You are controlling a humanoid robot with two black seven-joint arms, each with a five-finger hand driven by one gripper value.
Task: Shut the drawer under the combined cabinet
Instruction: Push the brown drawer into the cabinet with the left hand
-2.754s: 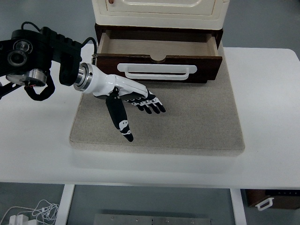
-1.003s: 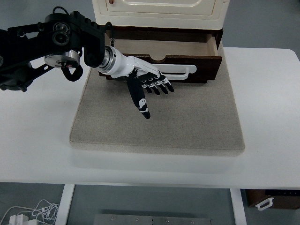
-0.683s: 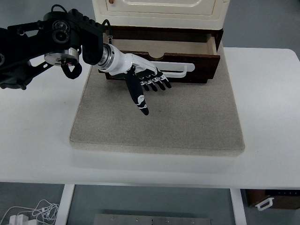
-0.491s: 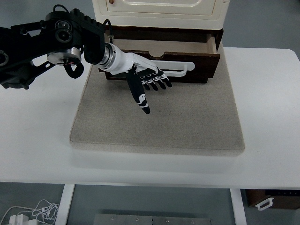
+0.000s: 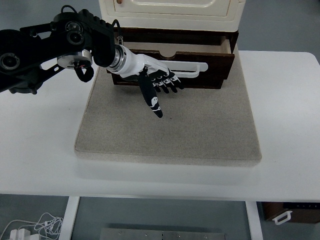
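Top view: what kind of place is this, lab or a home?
Probably a lab test bench. A small cabinet with an open drawer stands on a grey mat on a bare white table, a staged mock-up. Loose cables lie on the floor below.

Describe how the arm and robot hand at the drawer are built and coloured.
The left arm is bulky black housing with round silver joints and a black cable looping off it. A silver wrist collar leads to the left robot hand: white back, black fingers with small white markings.

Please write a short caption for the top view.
Left robot hand presses open fingers against the partly open dark wooden drawer with white handle.
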